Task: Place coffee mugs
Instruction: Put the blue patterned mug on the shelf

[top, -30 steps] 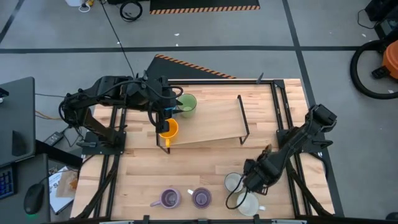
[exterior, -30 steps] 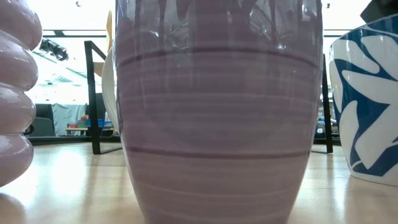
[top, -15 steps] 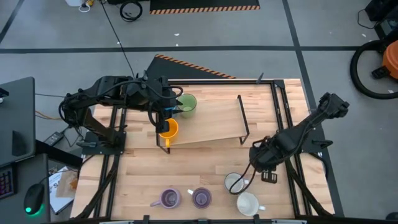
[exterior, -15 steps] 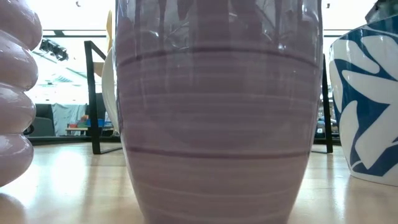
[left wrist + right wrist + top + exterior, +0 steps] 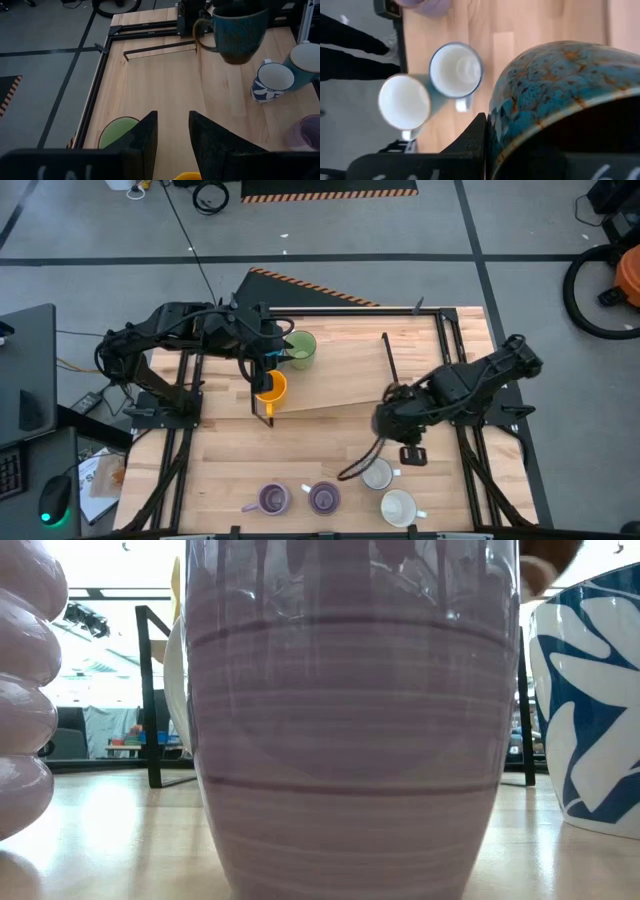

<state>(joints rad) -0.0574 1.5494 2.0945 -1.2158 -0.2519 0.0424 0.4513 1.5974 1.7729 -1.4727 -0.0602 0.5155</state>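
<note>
While right gripper (image 5: 392,420) carries blue mug (image 5: 235,30) clear of bench (image 5: 330,470), jaws clamped on its rim, step in hand is transport toward shelf (image 5: 340,380). Left gripper (image 5: 268,360) hangs over shelf between green mug (image 5: 299,346) and orange mug (image 5: 270,388), jaws parted, empty. Two white mugs (image 5: 387,490) and two purple mugs (image 5: 298,499) wait near bench front edge. Next move likely needs free shelf spot, level lowering, then release.

Left gripper (image 5: 268,366): your left arm reaches over the shelf from the table's left, fingers parted.
Right gripper (image 5: 392,420): your right arm reaches toward mid-table, clamped on a blue mug (image 5: 235,31).
</note>
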